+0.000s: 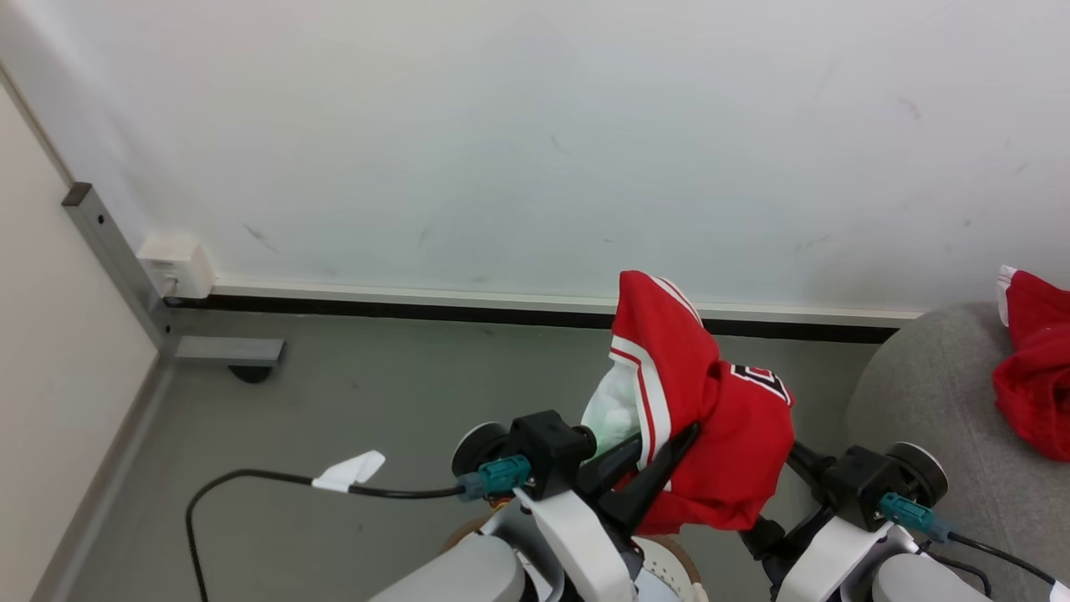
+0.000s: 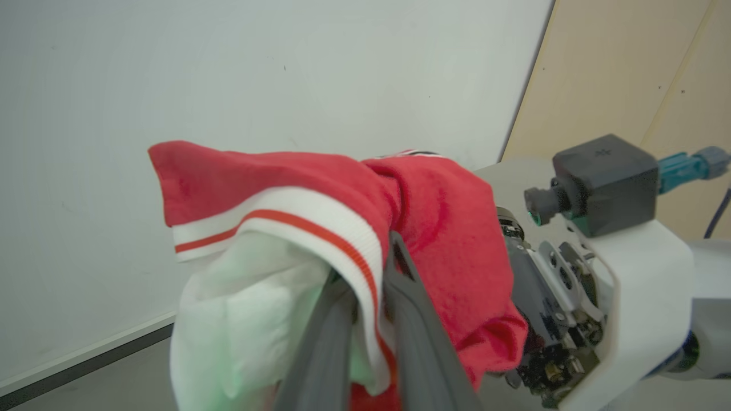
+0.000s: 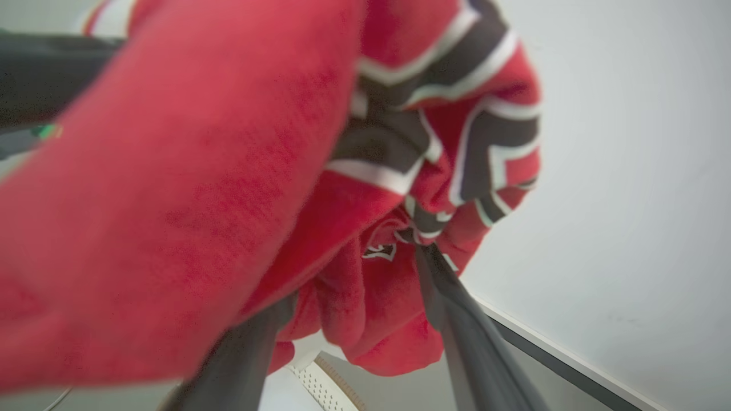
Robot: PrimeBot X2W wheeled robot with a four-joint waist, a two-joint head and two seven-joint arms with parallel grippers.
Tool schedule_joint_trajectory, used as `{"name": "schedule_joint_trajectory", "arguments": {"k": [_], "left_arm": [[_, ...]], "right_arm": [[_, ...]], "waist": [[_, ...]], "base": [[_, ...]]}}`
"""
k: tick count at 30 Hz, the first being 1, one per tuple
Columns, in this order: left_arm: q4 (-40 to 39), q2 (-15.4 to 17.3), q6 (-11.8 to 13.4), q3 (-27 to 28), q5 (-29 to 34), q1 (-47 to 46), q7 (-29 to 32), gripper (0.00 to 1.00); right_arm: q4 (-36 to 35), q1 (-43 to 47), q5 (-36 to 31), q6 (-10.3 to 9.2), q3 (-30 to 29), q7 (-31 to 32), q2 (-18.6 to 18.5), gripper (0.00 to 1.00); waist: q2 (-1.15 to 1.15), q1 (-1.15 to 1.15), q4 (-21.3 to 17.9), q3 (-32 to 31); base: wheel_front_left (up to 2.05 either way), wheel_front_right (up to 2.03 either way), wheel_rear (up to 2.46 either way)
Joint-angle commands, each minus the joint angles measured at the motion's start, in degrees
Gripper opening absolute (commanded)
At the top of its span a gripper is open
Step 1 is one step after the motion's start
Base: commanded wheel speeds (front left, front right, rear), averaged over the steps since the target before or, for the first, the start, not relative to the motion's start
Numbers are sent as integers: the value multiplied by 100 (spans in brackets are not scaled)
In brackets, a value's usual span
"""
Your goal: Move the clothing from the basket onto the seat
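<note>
Up above the basket, the red garment hangs bunched from the left hand, well clear of the grey floor. In the left wrist view that hand's two dark fingers stand close together, pinching the white-and-red striped hem, with pale lining sagging to one side of them. The right hand sits under the same bundle: its fingers are spread wide, and red folds with dark, white-edged lettering droop between and over them without being squeezed. Cloth hides the tip of one finger. The seat lies to the robot's right, near the raised bundle but not touching it, and a second garment lies heaped on its cushion at the frame's edge. Between bundle and seat there is only the right arm's wrist. Further left, a black cable with a white tag loops across the floor, and a white box sits against the wall beside a grey metal post.
</note>
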Motion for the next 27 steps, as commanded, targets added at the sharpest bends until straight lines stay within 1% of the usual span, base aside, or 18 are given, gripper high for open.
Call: {"name": "schedule_joint_trajectory", "arguments": {"k": [1, 4, 9, 10, 11, 12, 17, 23, 27], "left_arm": [[12, -13, -26, -7, 64, 67, 20, 0], [35, -34, -48, -52, 47, 61, 33, 0], [40, -41, -58, -87, 1, 53, 48, 0], [36, -33, -57, -88, -8, 53, 51, 0], [33, -24, -57, -89, -16, 50, 54, 0], [33, -12, -55, -86, -23, 47, 53, 0], [63, 47, -8, -46, -68, 74, 34, 0], [126, 77, 44, 13, -107, 112, -25, 0], [171, 84, 87, 46, -133, 136, -58, 0]], "right_arm": [[55, -138, 116, -15, 162, 6, -82, 100], [167, -293, 295, -15, 369, 6, -112, 100], [264, -405, 534, -15, 470, 6, -51, 100], [287, -412, 555, -15, 481, 6, -41, 46], [299, -415, 583, -14, 481, 6, -30, 15], [301, -411, 623, -14, 462, 6, -21, 0], [242, -330, 698, -14, 264, 5, 3, 0], [11, -33, 619, -14, -138, 5, 15, 0], [-137, 141, 566, -15, -300, 5, 47, 0]], "waist": [[0, -1, 74, -3], [0, -1, 148, 0], [0, -1, 230, 7], [0, -1, 236, 9], [0, -1, 242, 12], [0, -1, 245, 16], [0, -1, 210, 41], [0, -1, 95, 49], [0, -1, -6, 52]], "base": [[0, 0, 0], [0, 0, 0], [0, 0, 0], [0, 0, 0], [0, 0, 0], [0, 0, 0], [0, 0, 0], [0, 0, 0], [0, 0, 0]]}}
